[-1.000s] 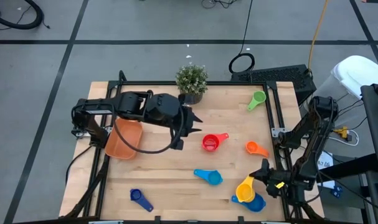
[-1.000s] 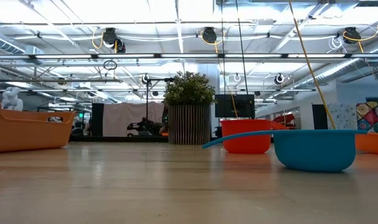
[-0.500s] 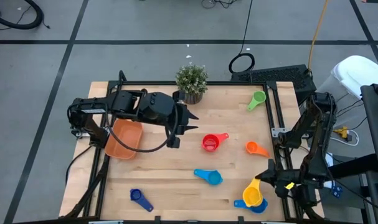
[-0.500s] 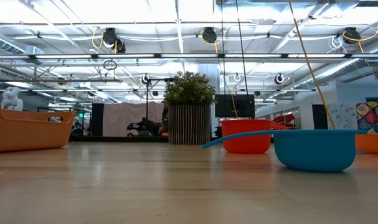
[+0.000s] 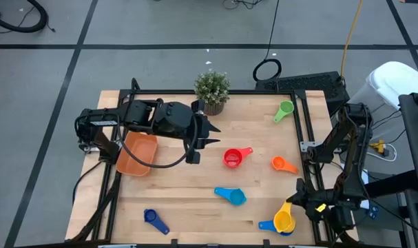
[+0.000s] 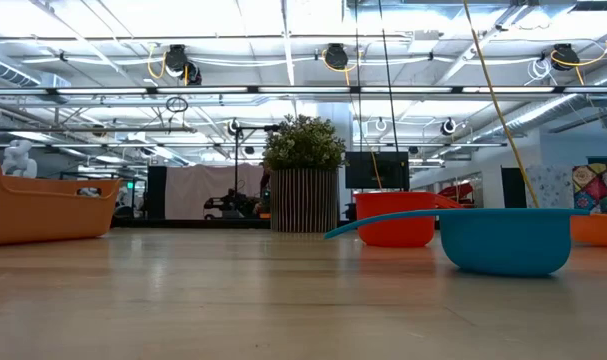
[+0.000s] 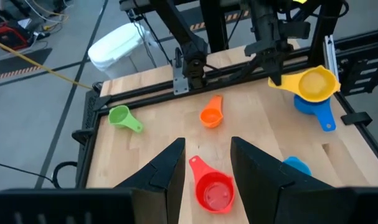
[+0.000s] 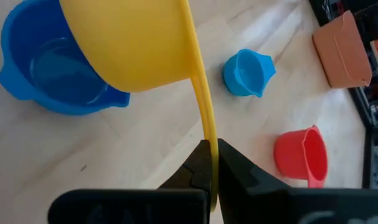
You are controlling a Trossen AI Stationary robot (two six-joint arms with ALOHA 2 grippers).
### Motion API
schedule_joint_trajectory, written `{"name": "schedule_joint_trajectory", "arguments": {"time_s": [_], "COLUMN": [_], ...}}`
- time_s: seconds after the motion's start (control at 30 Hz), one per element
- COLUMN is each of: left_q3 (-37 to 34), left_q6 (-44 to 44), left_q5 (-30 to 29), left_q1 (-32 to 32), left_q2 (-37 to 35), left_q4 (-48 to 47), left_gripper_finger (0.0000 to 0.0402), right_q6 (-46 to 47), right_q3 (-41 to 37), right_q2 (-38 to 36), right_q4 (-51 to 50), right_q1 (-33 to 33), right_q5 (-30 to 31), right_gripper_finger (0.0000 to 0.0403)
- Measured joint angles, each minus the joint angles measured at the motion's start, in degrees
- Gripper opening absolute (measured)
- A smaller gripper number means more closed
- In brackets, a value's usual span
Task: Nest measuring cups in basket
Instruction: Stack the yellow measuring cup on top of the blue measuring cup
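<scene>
Wooden table carries everything. Largest item on it: the orange basket, at the table's left side, partly under the left arm; in low view it sits at far left. Potted plant stands at the far edge, mid-table.

Left gripper hangs over the table centre, just left of the red cup, jaws apart w/ nothing btwn them; the red cup shows through the gap in left wrist view.

Right gripper is at the near-right corner, jaws clamped on the handle of the yellow cup. Yellow cup's bowl is directly above the blue cup and overlaps it in high view; can't tell if the two bowls touch.

Other cups, all loose on the table & well apart from the basket: light blue cup near centre-front, orange cup right of the red one, green cup at far right, dark blue cup at near left. No cup is in the basket.
</scene>
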Motion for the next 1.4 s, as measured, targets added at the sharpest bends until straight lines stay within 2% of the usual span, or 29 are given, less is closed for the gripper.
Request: {"name": "schedule_joint_trajectory", "arguments": {"time_s": [0.23,0.47,0.7,0.93,1.1,1.4], "left_q3": [0.00,0.00,0.00,0.00,0.00,0.00], "left_q6": [0.02,0.44,0.50,0.70,1.30,1.49], "left_q5": [-0.03,-0.35,-0.48,-1.35,-1.86,-1.99], "left_q1": [-0.36,-0.44,-0.59,-1.70,-2.17,-2.12], "left_q2": [0.02,0.02,0.02,0.04,0.07,0.09], "left_q4": [0.18,0.55,0.42,-0.14,-0.64,-0.63], "left_gripper_finger": [0.0131,0.0131,0.0131,0.0131,0.0131,0.0131], "right_q6": [0.27,-6.62,-13.32,-19.39,-17.92,-14.39], "right_q3": [-1.20,-1.28,-1.74,-3.05,-2.93,-2.94], "right_q2": [0.80,0.89,1.48,3.17,1.88,-2.63], "right_q4": [1.19,0.30,-0.49,1.71,2.42,3.82], "right_q1": [0.01,-1.65,-5.62,-7.95,-8.30,-14.45], "right_q5": [-0.25,-1.32,4.63,4.42,8.01,8.88], "right_gripper_finger": [0.0000,0.0000,0.0000,0.0000,0.0000,0.0000]}}
